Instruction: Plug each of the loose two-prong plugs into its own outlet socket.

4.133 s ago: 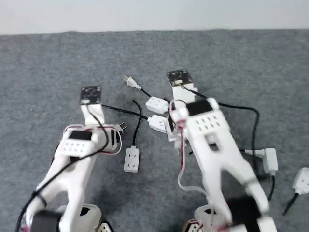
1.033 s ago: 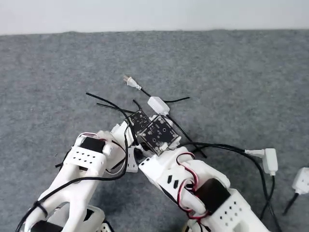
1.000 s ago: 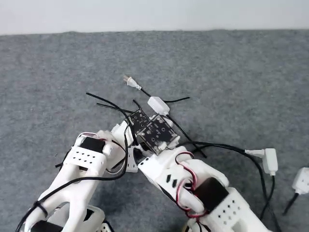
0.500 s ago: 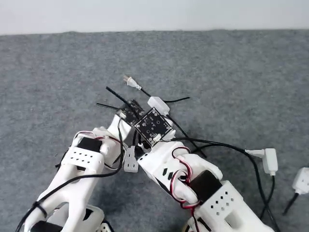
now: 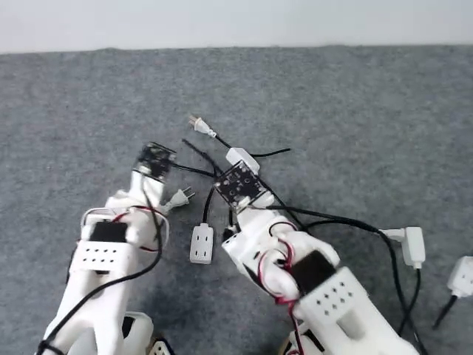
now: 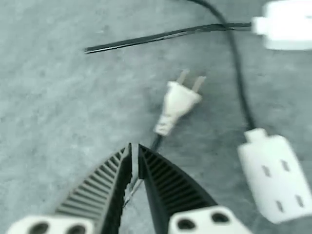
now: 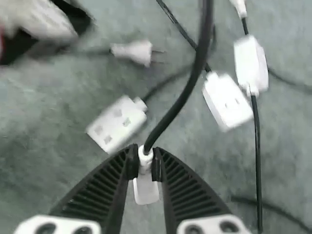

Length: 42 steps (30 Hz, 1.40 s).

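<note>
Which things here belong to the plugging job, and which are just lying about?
Job:
loose plug, second plug, outlet socket, small socket, white cord end clamped in the right gripper.

Lying about, probably:
angled white block and corded block off to the side; grey carpet.

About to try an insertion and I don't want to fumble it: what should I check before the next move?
1. Right gripper hold on held plug: ok, shut on its white body.
2. Held plug's prongs aimed at a socket: cannot tell, prongs hidden.
3. Outlet socket free: ok, slots face up, uncovered.
4. Left gripper hold: not ok, shut on nothing, above the cord behind the loose plug.
5. Loose plug lifted: not ok, lies on the mat.
</note>
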{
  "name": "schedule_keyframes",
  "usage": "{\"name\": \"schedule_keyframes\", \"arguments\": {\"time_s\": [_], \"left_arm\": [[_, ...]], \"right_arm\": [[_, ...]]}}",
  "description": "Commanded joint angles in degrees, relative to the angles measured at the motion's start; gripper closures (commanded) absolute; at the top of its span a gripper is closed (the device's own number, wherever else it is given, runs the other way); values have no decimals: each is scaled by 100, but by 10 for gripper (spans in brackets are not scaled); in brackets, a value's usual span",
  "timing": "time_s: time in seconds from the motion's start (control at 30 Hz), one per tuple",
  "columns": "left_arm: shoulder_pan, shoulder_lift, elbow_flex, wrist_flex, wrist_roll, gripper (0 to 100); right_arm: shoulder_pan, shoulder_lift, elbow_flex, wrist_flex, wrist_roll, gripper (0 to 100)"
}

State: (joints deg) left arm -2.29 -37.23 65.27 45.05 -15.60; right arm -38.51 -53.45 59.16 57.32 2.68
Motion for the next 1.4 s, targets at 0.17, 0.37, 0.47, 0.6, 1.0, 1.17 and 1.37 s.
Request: {"name": "schedule_keyframes", "arguments": {"time_s": [0.17, 0.37, 0.47, 0.6, 1.0, 1.17, 1.37], "left_arm": [[-167, 369, -453, -158, 97, 985], [-167, 378, -444, -158, 88, 985], [-167, 378, -444, -158, 70, 985], [-193, 378, -444, -158, 70, 985], [-202, 378, -453, -185, 70, 985], [-176, 413, -462, -185, 70, 985], [-167, 413, -453, -185, 70, 985]], "right_arm": [[154, 1613, 123, -822, 0, 960], [365, 2158, -141, -998, 18, 783], [743, 2000, -352, -989, 18, 827], [1086, 1455, -422, -629, -105, 987], [-523, 479, 457, -796, -185, 990], [-523, 1411, 325, -954, -185, 990], [-233, 2343, -79, -954, -185, 990]]}}
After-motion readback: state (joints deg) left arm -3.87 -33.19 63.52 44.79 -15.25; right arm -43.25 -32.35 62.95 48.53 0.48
